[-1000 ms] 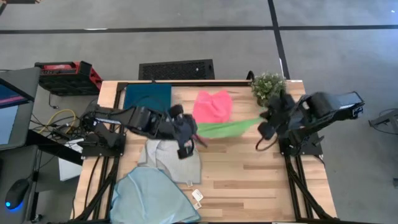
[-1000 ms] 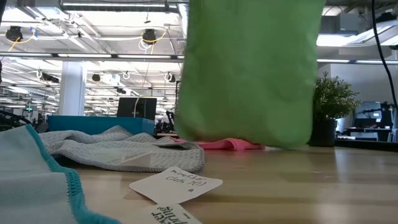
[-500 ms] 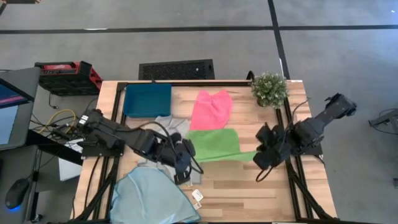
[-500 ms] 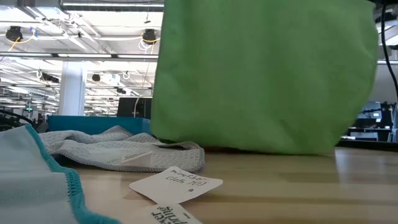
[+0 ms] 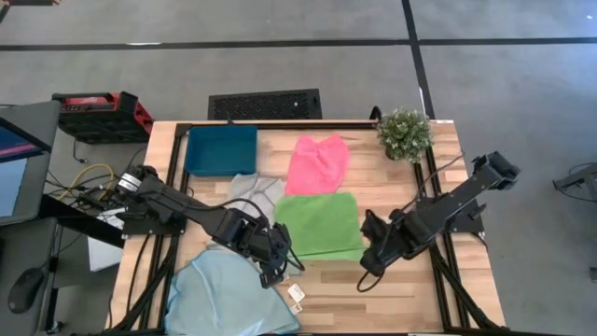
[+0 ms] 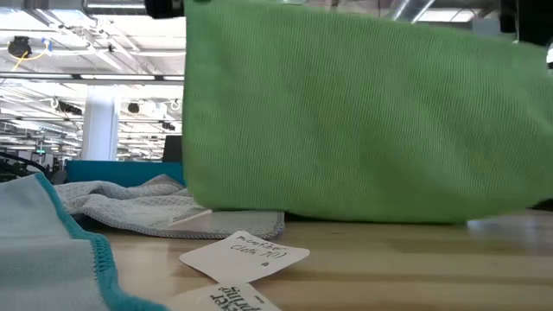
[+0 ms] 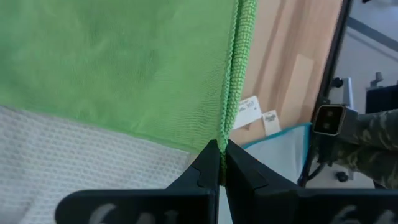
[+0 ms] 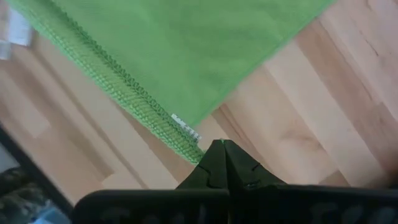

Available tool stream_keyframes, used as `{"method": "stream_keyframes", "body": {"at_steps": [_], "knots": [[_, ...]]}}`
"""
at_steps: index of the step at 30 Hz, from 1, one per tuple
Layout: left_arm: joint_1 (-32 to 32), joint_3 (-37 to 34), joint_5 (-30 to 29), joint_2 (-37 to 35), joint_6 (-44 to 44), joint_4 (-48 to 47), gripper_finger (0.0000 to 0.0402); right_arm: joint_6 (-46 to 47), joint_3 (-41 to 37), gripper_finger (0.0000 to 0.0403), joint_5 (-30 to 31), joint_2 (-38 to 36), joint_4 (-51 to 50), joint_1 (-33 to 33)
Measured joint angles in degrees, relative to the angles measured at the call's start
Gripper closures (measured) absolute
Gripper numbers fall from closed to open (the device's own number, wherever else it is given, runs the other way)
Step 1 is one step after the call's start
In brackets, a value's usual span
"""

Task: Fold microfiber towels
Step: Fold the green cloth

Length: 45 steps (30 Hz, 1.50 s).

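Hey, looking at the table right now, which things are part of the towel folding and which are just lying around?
Part of the job:
green towel, held by the left claw and right claw
pink towel
grey towel
light blue towel

Just lying about:
teal tray
potted plant
paper tags

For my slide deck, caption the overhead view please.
Left gripper and right gripper each pinch a corner of the green towel, stretching it over the table.

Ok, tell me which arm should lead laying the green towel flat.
Neither alone: the left gripper and right gripper each pinch a near corner of the green towel, so both probably lower together.
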Motion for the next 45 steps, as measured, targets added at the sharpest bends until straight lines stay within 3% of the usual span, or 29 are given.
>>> {"method": "stream_keyframes", "body": {"at_steps": [8,15,23,30,40,45], "knots": [[0.0,-4.4,0.7,0.0,-1.1,2.4,0.0401,0.0,0.0,0.0402,1.1,4.2,0.1,-2.8],[1.0,-4.4,-5.7,0.0,-3.4,0.2,0.0401,-2.0,0.0,0.0402,6.5,4.4,-2.0,-7.9],[5.1,-4.5,-7.1,2.0,-5.0,-4.9,0.0401,-8.3,0.0,0.0401,10.0,5.1,-1.6,-15.5],[9.7,-4.5,-10.6,2.1,-3.6,-5.8,0.0401,-16.7,-0.1,0.0401,10.2,8.4,-3.5,-22.1],[14.7,-4.4,-7.6,5.4,1.5,-5.4,0.0401,-24.5,0.0,0.0401,10.0,9.7,-3.5,-26.6],[15.7,-4.4,-7.9,5.7,1.6,-5.1,0.0401,-25.7,0.0,0.0383,6.6,9.4,-3.7,-28.0]]}}
